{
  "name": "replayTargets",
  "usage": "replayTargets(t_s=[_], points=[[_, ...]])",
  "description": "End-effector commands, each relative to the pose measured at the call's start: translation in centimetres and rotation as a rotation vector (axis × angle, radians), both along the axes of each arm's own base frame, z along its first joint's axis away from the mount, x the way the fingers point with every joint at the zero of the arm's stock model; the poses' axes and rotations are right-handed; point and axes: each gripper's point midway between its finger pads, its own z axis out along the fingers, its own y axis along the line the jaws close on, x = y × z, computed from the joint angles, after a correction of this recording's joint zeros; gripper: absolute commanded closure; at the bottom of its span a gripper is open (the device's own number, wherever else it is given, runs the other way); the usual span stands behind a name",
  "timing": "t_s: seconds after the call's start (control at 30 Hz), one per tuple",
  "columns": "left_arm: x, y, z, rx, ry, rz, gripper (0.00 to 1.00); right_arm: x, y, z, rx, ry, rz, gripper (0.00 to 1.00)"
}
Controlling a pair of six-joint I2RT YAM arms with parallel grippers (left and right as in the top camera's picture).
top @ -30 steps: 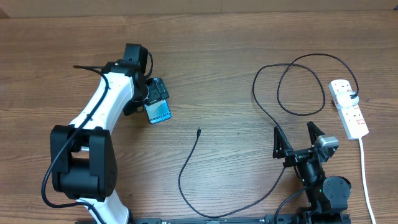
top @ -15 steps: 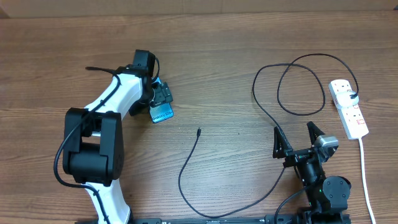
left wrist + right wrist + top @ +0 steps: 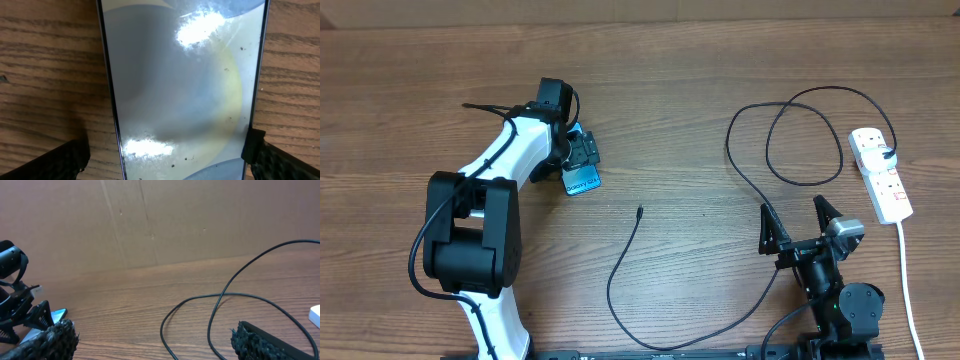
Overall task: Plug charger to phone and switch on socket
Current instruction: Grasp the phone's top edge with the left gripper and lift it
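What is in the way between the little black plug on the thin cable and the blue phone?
Nothing that shows. Only bare wooden table lies between the thin black charger cable's plug tip and the slim blue-screened phone. The open left gripper hangs over the phone's far part.

Left end effector (image 3: 582,165) open, far out; right end effector (image 3: 796,222) open, tucked back.

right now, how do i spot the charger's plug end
Look at the middle of the wooden table. A thin black cable curves up there and ends in a small plug tip, just right of the blue phone. It lies free, unlike the end at the white power strip.
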Motion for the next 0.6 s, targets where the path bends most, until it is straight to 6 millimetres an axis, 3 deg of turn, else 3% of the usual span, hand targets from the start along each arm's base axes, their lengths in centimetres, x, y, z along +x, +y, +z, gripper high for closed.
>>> replayTargets(t_s=[0.0, 0.13, 0.4, 0.57], points=[[-2.5, -0.1, -3.9, 0.011, 0.125, -0.028, 0.00, 0.0, 0.0, -0.2, 0.004, -0.002, 0.001, 0.00], [-2.2, -0.1, -3.9, 0.009, 0.115, -0.028, 0.00, 0.0, 0.0, -0.2, 0.004, -0.002, 0.001, 0.00], [1.0, -0.6, -0.6, -0.017, 0.047, -0.022, 0.00, 0.0, 0.0, -0.2, 0.004, -0.002, 0.001, 0.00], [1.9, -0.7, -0.3, -0.021, 0.018, -0.021, 0.00, 0.0, 0.0, -0.2, 0.004, -0.002, 0.001, 0.00]])
